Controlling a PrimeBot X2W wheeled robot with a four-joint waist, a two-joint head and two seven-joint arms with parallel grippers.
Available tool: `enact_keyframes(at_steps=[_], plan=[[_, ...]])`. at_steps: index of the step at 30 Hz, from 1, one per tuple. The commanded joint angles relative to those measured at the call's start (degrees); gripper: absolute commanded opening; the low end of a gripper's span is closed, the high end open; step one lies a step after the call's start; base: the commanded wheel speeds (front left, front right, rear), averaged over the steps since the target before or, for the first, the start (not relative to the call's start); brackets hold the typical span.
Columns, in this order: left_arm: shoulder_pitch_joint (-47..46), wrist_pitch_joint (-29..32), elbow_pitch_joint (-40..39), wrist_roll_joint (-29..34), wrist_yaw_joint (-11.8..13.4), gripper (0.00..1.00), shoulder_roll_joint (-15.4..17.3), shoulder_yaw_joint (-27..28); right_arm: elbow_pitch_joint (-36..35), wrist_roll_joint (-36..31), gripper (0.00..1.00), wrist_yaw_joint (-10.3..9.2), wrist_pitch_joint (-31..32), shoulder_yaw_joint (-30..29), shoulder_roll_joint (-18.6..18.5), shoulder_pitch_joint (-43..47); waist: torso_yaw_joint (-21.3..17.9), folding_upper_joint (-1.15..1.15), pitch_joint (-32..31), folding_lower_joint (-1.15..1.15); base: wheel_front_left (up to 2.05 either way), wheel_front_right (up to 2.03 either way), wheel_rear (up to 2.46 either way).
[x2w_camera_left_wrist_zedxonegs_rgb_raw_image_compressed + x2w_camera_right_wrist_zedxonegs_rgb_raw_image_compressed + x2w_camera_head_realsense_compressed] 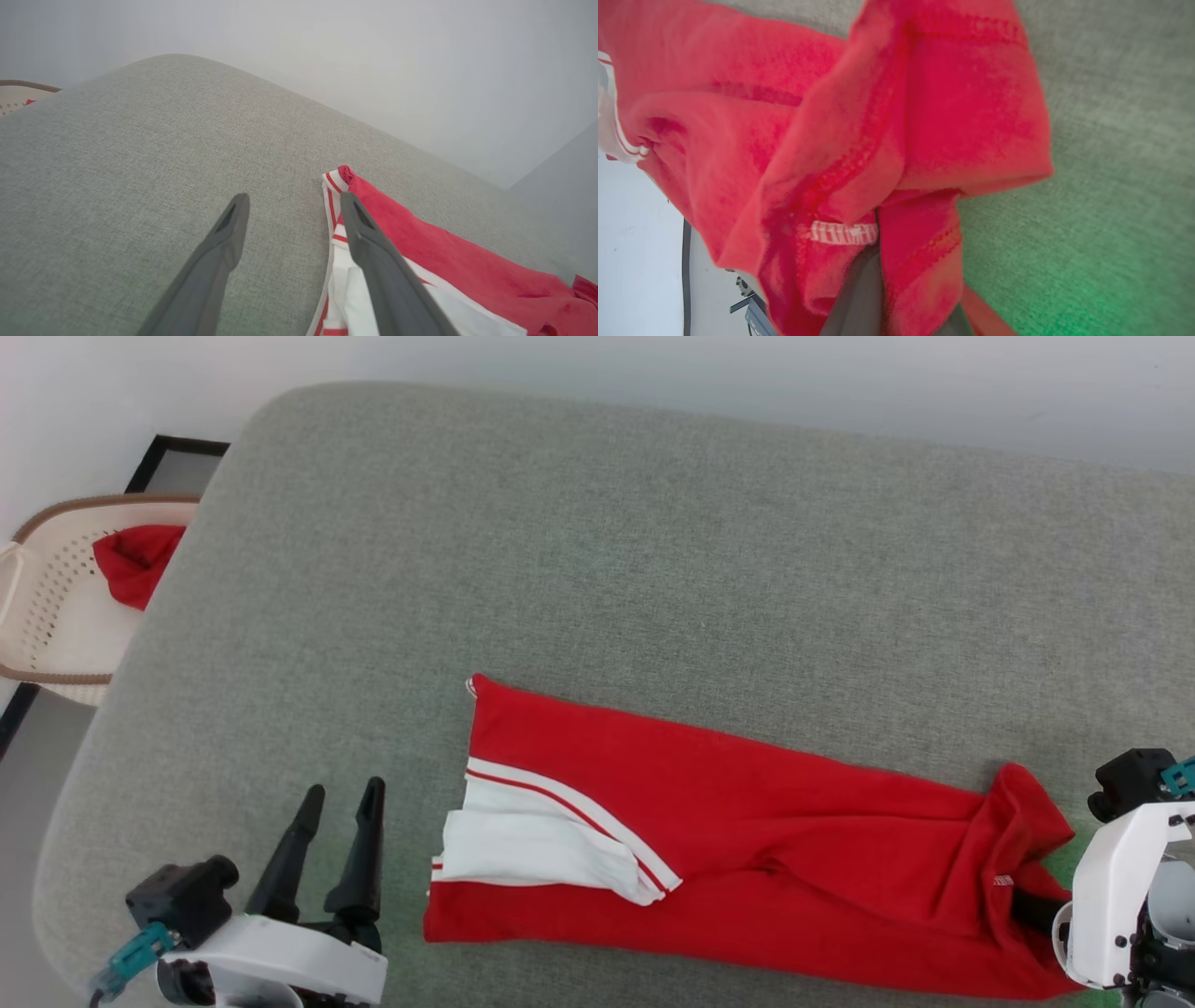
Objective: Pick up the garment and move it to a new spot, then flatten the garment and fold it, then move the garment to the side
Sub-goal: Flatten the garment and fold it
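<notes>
Sitting at the upper left, a basket [56,616] holds a red cloth [135,560]. At the lower left, the left claw [344,789] is spread and empty above the grey cushion [579,541]. Just to its right, the garment [747,821] lies stretched across the lower middle, white sleeve leftmost. At the right edge, the right claw [1034,907] pinches its bunched end.

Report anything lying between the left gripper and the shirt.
Nothing visible does. Only a bare strip of grey cushion separates the open left gripper from the white sleeve edge of the shirt.
</notes>
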Motion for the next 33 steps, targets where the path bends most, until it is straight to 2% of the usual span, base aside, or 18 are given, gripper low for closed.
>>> enact_keyframes(at_steps=[1,12,26,29,33], plan=[[-0.2,0.0,0.0,0.4,-0.4,1.00,-0.2,0.4,1.4,-0.5,0.00,-0.06,-0.3,1.4,1.1,0.5,-0.1,0.00,-0.1,0.00,0.00,0.00,0.00],[1.9,0.0,0.0,3.4,-0.9,1.00,-0.6,3.9,4.7,-2.3,0.00,-0.12,-6.4,-1.6,-4.0,-1.6,-1.2,0.00,-3.1,0.00,0.00,0.00,0.00],[7.0,0.0,-0.5,6.0,-1.6,1.00,-1.6,7.8,9.8,-4.5,0.00,-0.07,-8.9,-4.9,-10.0,0.6,-3.2,0.00,-10.2,0.00,0.00,0.00,0.00],[8.1,0.0,-0.5,5.7,-1.7,1.00,-1.5,8.3,9.3,-4.1,0.00,-0.07,-8.3,-5.1,-10.5,0.7,-3.8,0.00,-11.5,0.00,0.00,0.00,0.00],[9.2,0.0,-0.6,5.5,-1.7,1.00,-1.6,8.4,6.9,-1.4,0.00,-0.06,-7.1,-5.4,-9.2,1.3,-4.2,0.00,-12.9,0.00,0.00,0.00,0.00]])
